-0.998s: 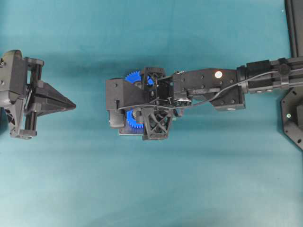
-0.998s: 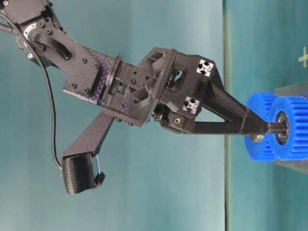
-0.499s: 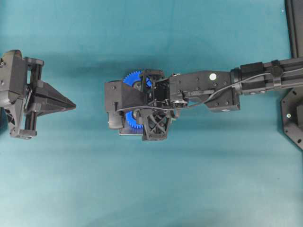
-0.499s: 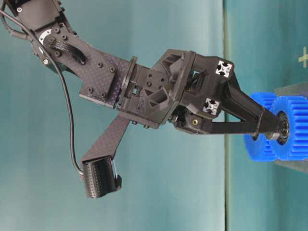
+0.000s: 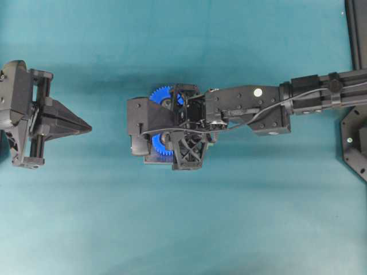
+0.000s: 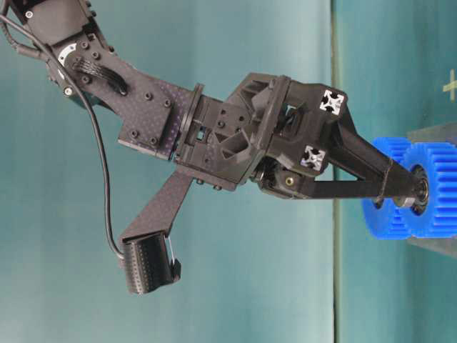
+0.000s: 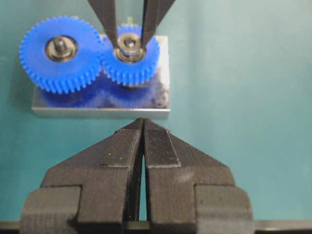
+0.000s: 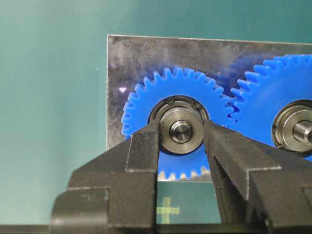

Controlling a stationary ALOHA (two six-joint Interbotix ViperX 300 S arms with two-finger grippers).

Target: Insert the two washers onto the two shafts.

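A steel washer (image 8: 181, 130) sits around the end of the shaft (image 8: 181, 132) at the hub of a blue gear (image 8: 146, 102). My right gripper (image 8: 181, 135) is shut on the washer, one finger on each side of its rim. In the left wrist view the washer (image 7: 128, 45) shows between the right gripper's fingers (image 7: 108, 24). In the table-level view the right gripper (image 6: 403, 194) presses at the gear's hub and hides the shaft. My left gripper (image 7: 143, 122) is shut and empty, well short of the plate, at the left of the overhead view (image 5: 89, 127).
A second, meshing blue gear (image 8: 273, 97) with its own threaded shaft (image 8: 303, 132) stands beside the first on a metal plate (image 8: 131, 53). The right wrist covers most of both gears (image 5: 160, 94) in the overhead view. A black frame (image 5: 355, 149) stands at the right edge.
The right gripper has gone down towards the gear with the washer. The bare threaded shaft seen a second ago is now covered by the fingertips. The left arm has not moved.
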